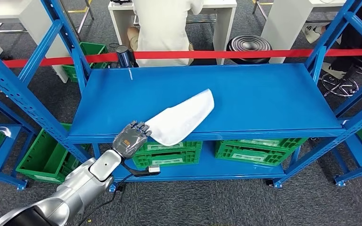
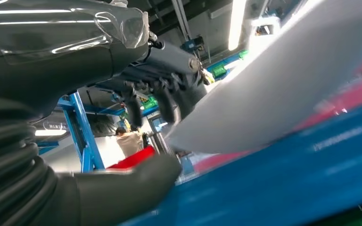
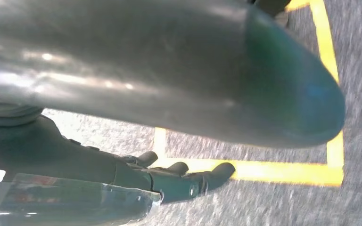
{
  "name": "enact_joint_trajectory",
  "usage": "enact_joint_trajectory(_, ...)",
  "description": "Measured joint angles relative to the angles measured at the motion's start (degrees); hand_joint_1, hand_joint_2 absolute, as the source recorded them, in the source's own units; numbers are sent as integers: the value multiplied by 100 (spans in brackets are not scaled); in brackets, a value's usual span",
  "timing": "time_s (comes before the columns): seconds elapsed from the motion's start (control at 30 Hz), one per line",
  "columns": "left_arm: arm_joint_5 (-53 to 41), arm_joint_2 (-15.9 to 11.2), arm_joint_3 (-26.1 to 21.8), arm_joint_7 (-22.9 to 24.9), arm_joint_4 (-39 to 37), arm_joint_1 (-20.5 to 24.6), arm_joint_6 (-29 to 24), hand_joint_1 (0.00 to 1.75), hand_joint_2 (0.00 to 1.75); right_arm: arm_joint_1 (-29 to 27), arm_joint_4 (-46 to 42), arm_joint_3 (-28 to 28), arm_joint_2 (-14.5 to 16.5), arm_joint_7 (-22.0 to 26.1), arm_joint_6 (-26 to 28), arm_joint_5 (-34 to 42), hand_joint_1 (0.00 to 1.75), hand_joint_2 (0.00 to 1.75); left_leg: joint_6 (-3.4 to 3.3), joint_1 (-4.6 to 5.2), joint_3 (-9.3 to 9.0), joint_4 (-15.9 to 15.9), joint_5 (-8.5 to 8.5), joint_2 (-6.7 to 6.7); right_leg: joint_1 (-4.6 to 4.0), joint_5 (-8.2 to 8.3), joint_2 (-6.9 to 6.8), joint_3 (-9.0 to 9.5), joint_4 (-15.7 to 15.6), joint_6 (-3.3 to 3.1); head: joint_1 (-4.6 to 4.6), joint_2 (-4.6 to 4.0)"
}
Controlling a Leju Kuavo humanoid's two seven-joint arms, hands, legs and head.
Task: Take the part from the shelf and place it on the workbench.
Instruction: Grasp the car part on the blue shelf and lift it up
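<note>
The part (image 1: pixel 183 117) is a long flat white piece lying at a slant on the blue shelf's top board (image 1: pixel 264 99), its near end sticking out past the front edge. My left hand (image 1: pixel 131 138) is at that near end, fingers over its top. In the left wrist view the part (image 2: pixel 273 89) has its tip between the dark fingers (image 2: pixel 169 101) and the thumb (image 2: pixel 141 181), with a gap still showing above the thumb. My right hand (image 3: pixel 179 181) hangs over grey carpet, fingers loosely stretched, holding nothing.
Green crates (image 1: pixel 174 153) stand on the lower board under the part, and another green crate (image 1: pixel 45 157) sits at the left. Blue uprights (image 1: pixel 16 89) flank the shelf. Behind a red tape (image 1: pixel 245 54), a person (image 1: pixel 162 28) sits at a white table.
</note>
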State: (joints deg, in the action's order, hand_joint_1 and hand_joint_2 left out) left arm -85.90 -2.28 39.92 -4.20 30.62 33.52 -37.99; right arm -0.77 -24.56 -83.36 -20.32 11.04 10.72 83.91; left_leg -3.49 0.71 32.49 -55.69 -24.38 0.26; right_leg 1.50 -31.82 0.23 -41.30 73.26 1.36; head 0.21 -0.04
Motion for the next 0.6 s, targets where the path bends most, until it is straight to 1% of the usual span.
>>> enact_joint_trajectory(0.03, 1, -8, 5, -24, -14, -19, 1, 175, 175, -27, -90, -3, -67, -4, 28, 4, 0, 0, 4, -3, 3, -8, -4, -2, 10, 27, -1, -17, 30, 46, 1, 0)
enact_joint_trajectory(0.07, 3, -13, 10, -43, -23, -36, 1, 175, 175, -50, -171, -6, -135, -8, 54, 12, 0, 0, 18, -9, 4, -26, -13, -7, 26, 136, -5, 83, -175, 111, 5, 0)
enact_joint_trajectory(0.1, 6, -19, 12, -54, -27, -48, 1, 175, 175, -67, -243, -8, -197, -9, 74, 16, 0, 0, 42, -16, 10, -60, -31, -13, 51, 288, -16, 270, -548, 181, 5, 0)
enact_joint_trajectory(0.13, 9, -28, 13, -67, -27, -52, 0, 175, 175, -76, -333, -13, -243, -9, 96, 22, 0, 0, 78, -10, 30, -115, -63, -20, 69, 406, -26, 461, -921, 225, 10, 0)
enact_joint_trajectory(0.17, 13, -37, 13, -79, -26, -51, 0, 175, 175, -83, -406, -16, -297, -8, 116, 34, 0, 0, 115, 0, 53, -177, -100, -26, 86, 490, -22, 610, -1207, 224, 9, 0)
enact_joint_trajectory(0.2, 14, -47, 13, -92, -25, -53, 0, 175, 175, -87, -492, -19, -332, -6, 136, 43, 0, 0, 144, 13, 74, -225, -130, -29, 90, 520, -17, 692, -1358, 191, 1, 0)
enact_joint_trajectory(0.23, 15, -56, 14, -104, -23, -60, 0, 175, 175, -89, -571, -23, -368, -2, 156, 54, 0, 0, 163, 25, 91, -255, -148, -32, 81, 510, -6, 710, -1387, 140, -7, 0)
enact_joint_trajectory(0.27, 17, -63, 15, -109, -22, -71, 1, 175, 175, -94, -636, -26, -411, 5, 174, 66, 0, 0, 172, 17, 95, -266, -155, -34, 81, 519, 5, 715, -1389, 88, -20, 0)
enact_joint_trajectory(0.3, 19, -71, 16, -112, -20, -82, 1, 175, 175, -97, -706, -30, -436, 14, 188, 74, 0, 0, 189, 3, 98, -282, -170, -36, 82, 524, 3, 720, -1391, 56, -25, 0)
enact_joint_trajectory(0.33, 24, -77, 19, -113, -19, -89, 0, 175, 175, -101, -763, -35, -474, 24, 199, 82, 0, 0, 214, -14, 121, -351, -226, -36, 88, 531, 2, 725, -1394, 28, -27, 0)
enact_joint_trajectory(0.37, 35, -86, 22, -114, -18, -95, -1, 175, 175, -104, -819, -43, -509, 35, 211, 89, 0, 0, 248, -32, 183, -508, -339, -35, 97, 539, 2, 729, -1399, 0, -28, 0)
enact_joint_trajectory(0.4, 49, -95, 26, -114, -15, -104, -1, 175, 175, -108, -873, -54, -540, 45, 227, 93, 0, 0, 286, -47, 297, -781, -509, -33, 99, 543, 2, 728, -1401, -17, -29, 0)
enact_joint_trajectory(0.47, 85, -108, 33, -121, -12, -142, -1, 175, 175, -117, -967, -80, -604, 57, 270, 101, 0, 0, 338, -73, 628, -1522, -878, -31, 85, 548, 3, 719, -1399, -38, -31, 0)
enact_joint_trajectory(0.5, 102, -112, 38, -128, -8, -168, 0, 175, 175, -120, -1009, -95, -626, 60, 288, 104, 0, 0, 343, -83, 754, -1800, -969, -32, 75, 550, 4, 715, -1398, -43, -31, 0)
enact_joint_trajectory(0.53, 115, -115, 43, -136, -2, -191, -1, 175, 175, -123, -1045, -109, -646, 63, 299, 107, 0, 0, 331, -87, 792, -1887, -955, -32, 62, 551, 5, 714, -1398, -46, -31, 0)
enact_joint_trajectory(0.57, 128, -119, 49, -145, 6, -205, -1, 175, 175, -124, -1077, -123, -662, 67, 304, 109, 0, 0, 299, -83, 721, -1750, -839, -33, 47, 552, 6, 717, -1399, -46, -32, 0)
enact_joint_trajectory(0.6, 144, -122, 56, -156, 21, -213, -1, 175, 175, -122, -1107, -137, -675, 72, 309, 116, 0, 0, 241, -71, 546, -1415, -653, -35, 31, 553, 7, 724, -1401, -45, -32, 0)
